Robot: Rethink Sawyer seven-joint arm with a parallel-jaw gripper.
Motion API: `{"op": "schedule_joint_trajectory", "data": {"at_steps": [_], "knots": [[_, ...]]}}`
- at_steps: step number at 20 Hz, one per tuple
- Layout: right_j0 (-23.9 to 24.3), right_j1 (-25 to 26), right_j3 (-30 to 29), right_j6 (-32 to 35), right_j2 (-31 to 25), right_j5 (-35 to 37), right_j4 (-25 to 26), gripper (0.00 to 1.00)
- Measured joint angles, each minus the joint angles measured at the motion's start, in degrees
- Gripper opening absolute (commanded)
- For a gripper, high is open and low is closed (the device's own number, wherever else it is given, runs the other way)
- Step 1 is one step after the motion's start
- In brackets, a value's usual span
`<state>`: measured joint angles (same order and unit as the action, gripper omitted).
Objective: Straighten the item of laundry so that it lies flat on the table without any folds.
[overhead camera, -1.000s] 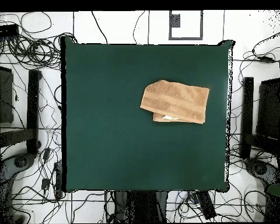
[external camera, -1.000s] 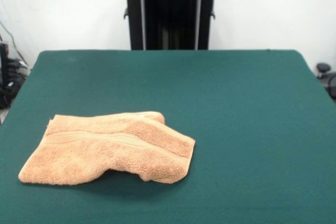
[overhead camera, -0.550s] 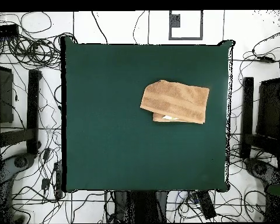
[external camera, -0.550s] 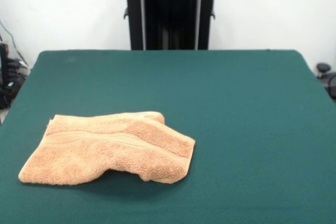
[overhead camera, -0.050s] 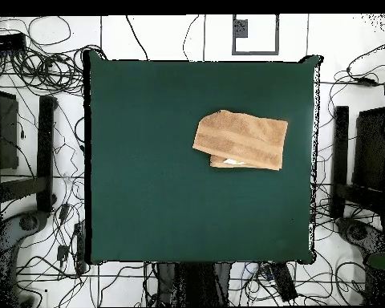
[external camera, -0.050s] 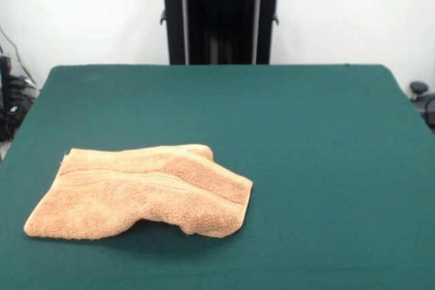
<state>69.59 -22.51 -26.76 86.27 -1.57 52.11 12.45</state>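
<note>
The item of laundry is an orange-tan terry towel lying folded over itself on the green table, near the front-left in the front view. A woven band stripe runs across its upper layer, and its right part is doubled and puffed up. From overhead the item of laundry sits right of the middle of the table, with a lower layer peeking out beneath its near edge. Neither view shows the gripper or the arm.
Tangled cables and black stands surround the table on the floor in the overhead view. A small dark object sits off the table's right side in the front view.
</note>
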Motion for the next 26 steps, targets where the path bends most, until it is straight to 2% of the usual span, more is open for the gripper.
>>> {"op": "schedule_joint_trajectory", "data": {"at_steps": [14,20,26], "knots": [[-5.0,0.99,0.11,0.01,0.89,0.0,-0.1,1.0],[-7.97,0.64,-0.59,0.8,3.03,0.0,-0.11,1.0],[-12.2,-0.93,-3.16,4.67,6.69,0.0,-0.24,1.0]]}}
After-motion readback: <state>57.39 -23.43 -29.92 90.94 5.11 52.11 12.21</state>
